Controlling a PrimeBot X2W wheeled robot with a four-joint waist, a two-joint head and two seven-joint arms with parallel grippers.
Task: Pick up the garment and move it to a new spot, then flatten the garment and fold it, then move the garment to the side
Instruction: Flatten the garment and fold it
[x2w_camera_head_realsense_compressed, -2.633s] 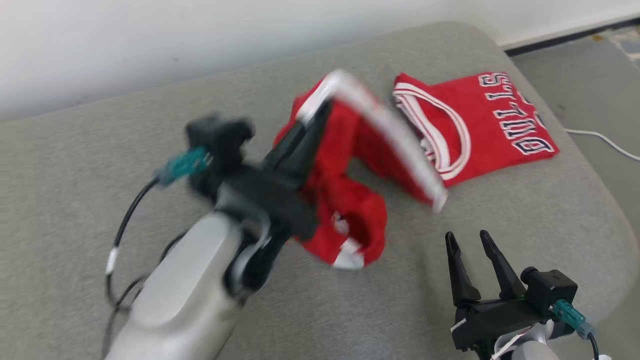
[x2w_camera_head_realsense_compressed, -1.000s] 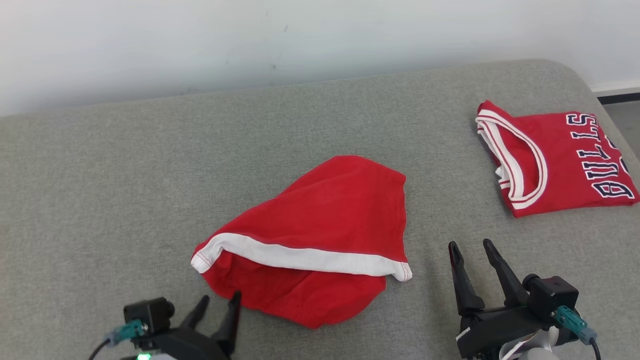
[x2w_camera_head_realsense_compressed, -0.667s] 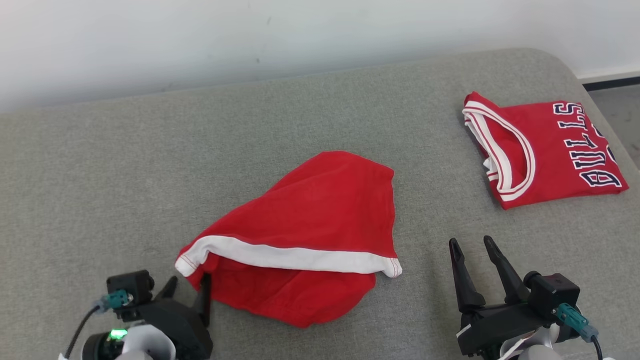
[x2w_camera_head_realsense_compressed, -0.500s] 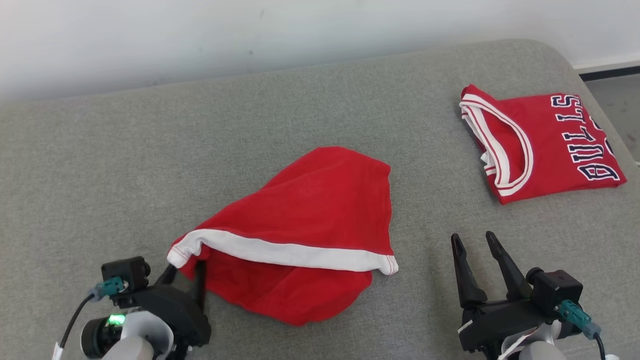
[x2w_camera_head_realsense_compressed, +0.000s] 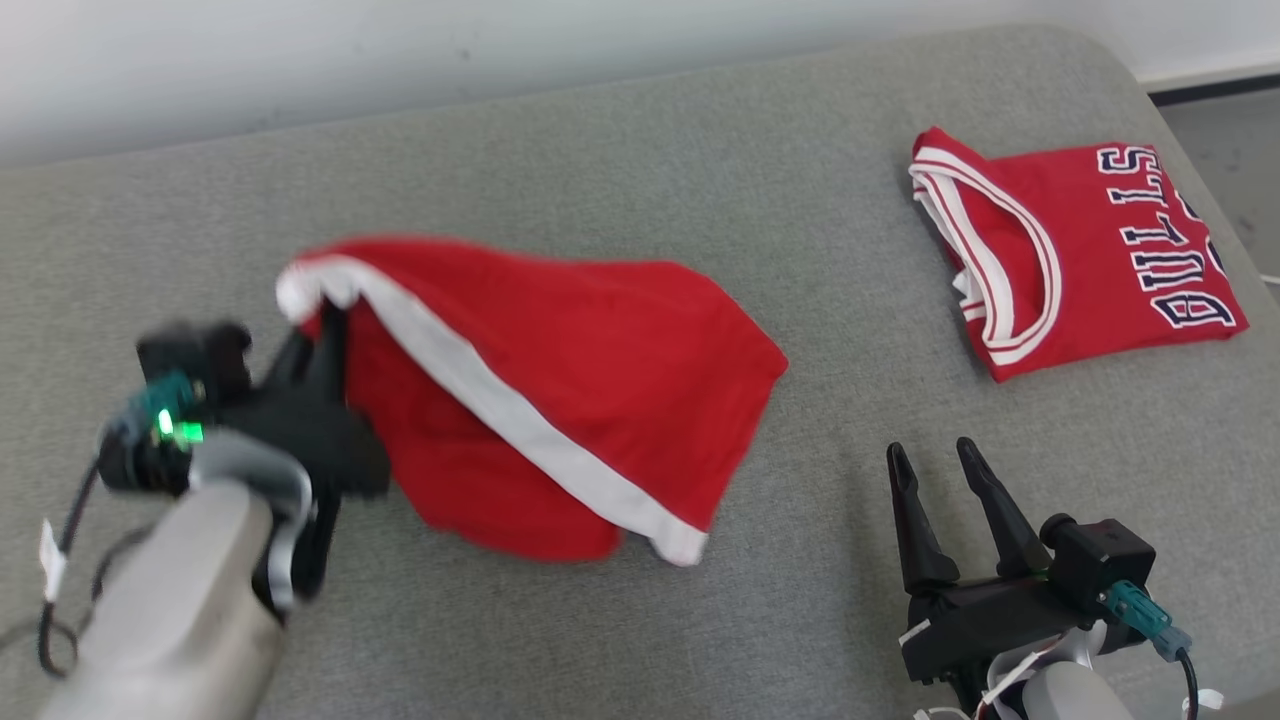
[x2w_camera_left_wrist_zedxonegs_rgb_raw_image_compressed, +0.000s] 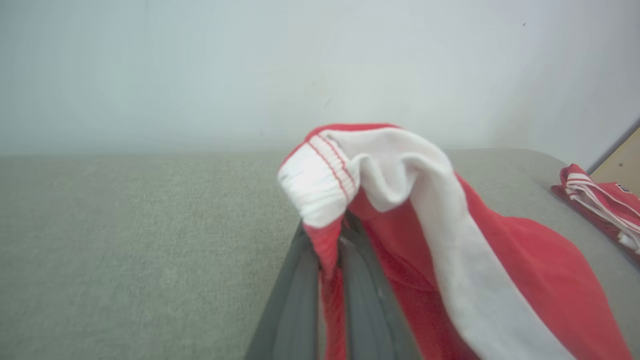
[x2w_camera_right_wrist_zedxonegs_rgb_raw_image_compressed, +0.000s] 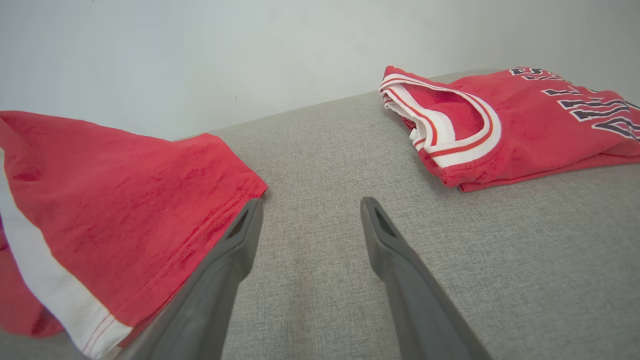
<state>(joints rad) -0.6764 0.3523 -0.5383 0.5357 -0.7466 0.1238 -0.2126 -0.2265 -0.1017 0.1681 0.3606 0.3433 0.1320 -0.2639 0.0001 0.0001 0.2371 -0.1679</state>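
Over grey cushion (x2w_camera_head_realsense_compressed: 700, 130), left gripper (x2w_camera_head_realsense_compressed: 320, 335) clamped on garment (x2w_camera_head_realsense_compressed: 560, 380) corner; right gripper (x2w_camera_head_realsense_compressed: 930, 450) apart, near garment's other edge.

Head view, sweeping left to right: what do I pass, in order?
The left tool, shut on the corner of the red garment → that red garment → the right tool, open → the folded Bulls jersey.
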